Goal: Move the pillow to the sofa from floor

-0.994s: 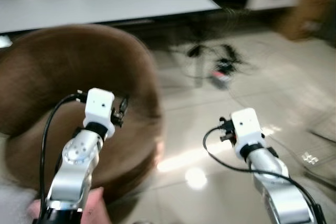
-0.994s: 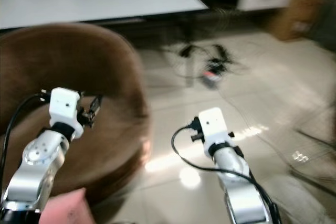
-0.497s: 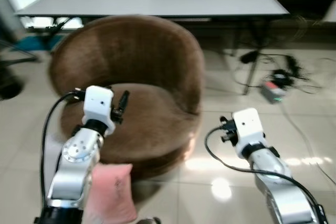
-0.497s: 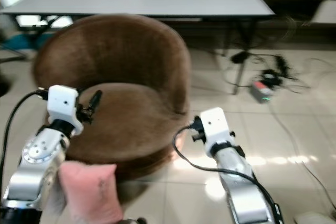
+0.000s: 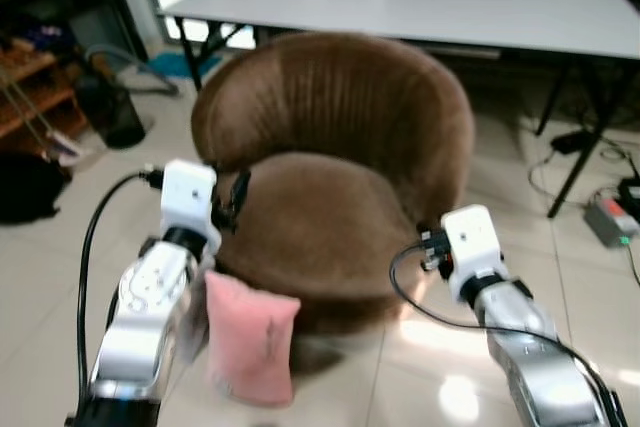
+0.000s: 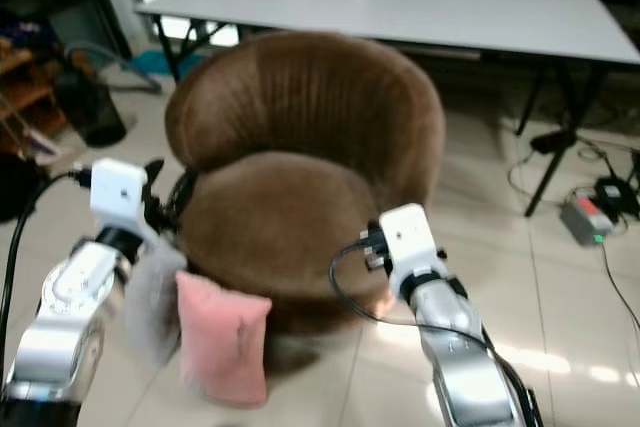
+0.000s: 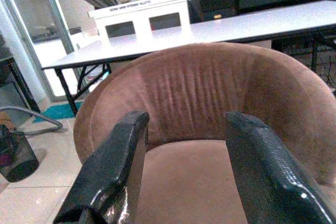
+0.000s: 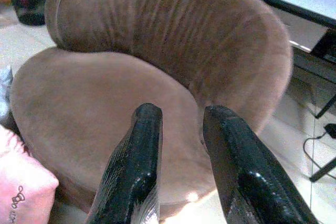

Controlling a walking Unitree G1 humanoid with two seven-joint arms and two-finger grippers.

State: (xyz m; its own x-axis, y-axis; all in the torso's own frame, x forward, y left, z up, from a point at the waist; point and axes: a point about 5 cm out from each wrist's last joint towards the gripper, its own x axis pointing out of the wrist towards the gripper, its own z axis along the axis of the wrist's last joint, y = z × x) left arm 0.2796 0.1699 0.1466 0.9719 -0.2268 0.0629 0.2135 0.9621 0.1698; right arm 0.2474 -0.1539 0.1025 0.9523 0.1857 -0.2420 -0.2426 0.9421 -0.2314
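Note:
A pink pillow stands on the tiled floor, leaning against the front left of the brown round armchair. The pillow also appears at the edge of the right wrist view. My left gripper is raised over the floor at the chair's left front, above the pillow, open and pointing at the seat. My right gripper hovers at the chair's right front, open with a narrow gap, nothing between its fingers. Neither gripper touches the pillow.
A long white table stands behind the chair. A black bin and a wooden shelf are at the left. Cables and a power strip lie on the floor at the right. A grey soft thing sits beside the pillow.
The camera has swung left: the armchair has come to the middle and the pink pillow has come fully into view. Both arms keep the same raised pose.

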